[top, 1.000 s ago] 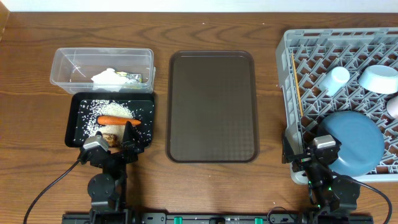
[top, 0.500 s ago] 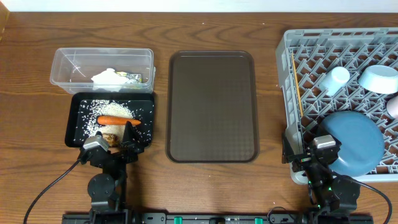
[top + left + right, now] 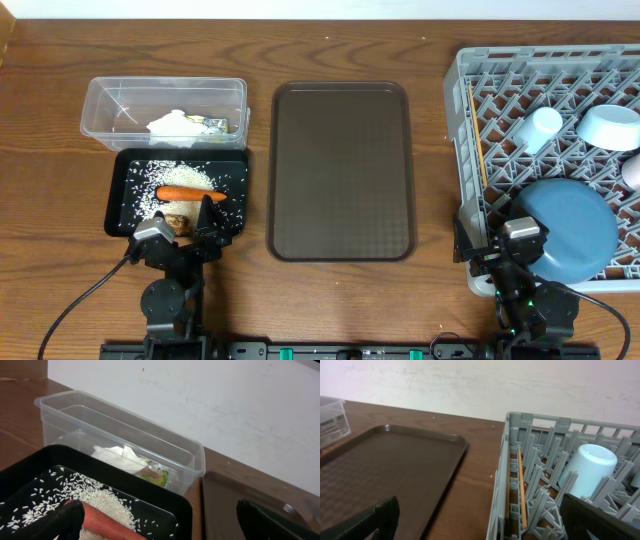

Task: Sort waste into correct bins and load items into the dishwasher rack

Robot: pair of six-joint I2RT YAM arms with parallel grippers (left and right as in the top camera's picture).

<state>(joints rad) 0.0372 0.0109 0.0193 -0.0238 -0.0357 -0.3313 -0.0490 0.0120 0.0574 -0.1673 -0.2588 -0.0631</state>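
Observation:
The clear tub point(image 3: 110, 100) holds crumpled tissue point(image 3: 175, 124) and a green-yellow wrapper point(image 3: 215, 125). In the black tray point(image 3: 238, 170) lie rice point(image 3: 185, 176), a carrot point(image 3: 188, 194) and a brown lump point(image 3: 180, 219). My left gripper point(image 3: 180, 230) hovers open over this tray's near edge, empty, the carrot point(image 3: 112, 525) beside its left finger point(image 3: 60, 520). The grey rack point(image 3: 470, 70) carries a dark-blue plate point(image 3: 570, 228), a white bowl point(image 3: 608, 126), two cups point(image 3: 538, 128) and chopsticks point(image 3: 478, 135). My right gripper point(image 3: 490, 237) is open and empty at the rack's near left corner, the chopsticks point(image 3: 521, 485) just ahead.
A brown serving tray point(image 3: 340, 170) lies bare between the bins and the rack. Both arm bases sit at the table's front edge, with cables trailing to the sides. A white wall backs the table.

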